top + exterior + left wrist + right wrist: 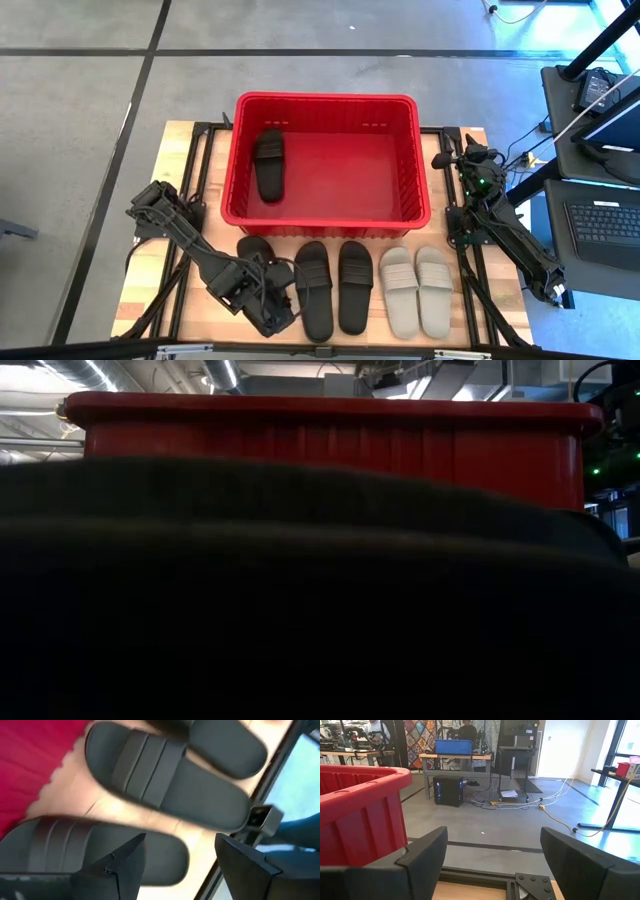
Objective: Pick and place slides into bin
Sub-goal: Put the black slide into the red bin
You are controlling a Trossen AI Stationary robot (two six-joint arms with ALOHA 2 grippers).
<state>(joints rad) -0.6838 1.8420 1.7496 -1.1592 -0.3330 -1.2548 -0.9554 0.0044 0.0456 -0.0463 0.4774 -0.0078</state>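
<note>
We are seeing one black slide (269,164) lying inside the bin (327,100) | five slides lining the bench (180,135) beside it | left gripper (272,312) jaws spread over the end black slide (253,250) | right gripper (447,160) jaws released near the bin's corner

- Left arm (190,245), lower left of the high view: dark, boxy links with black cables.
- Right arm (505,225), right side: same dark build, small green lights near its upper end.
- Fingers (420,865): matte black, angular wedges.
</note>
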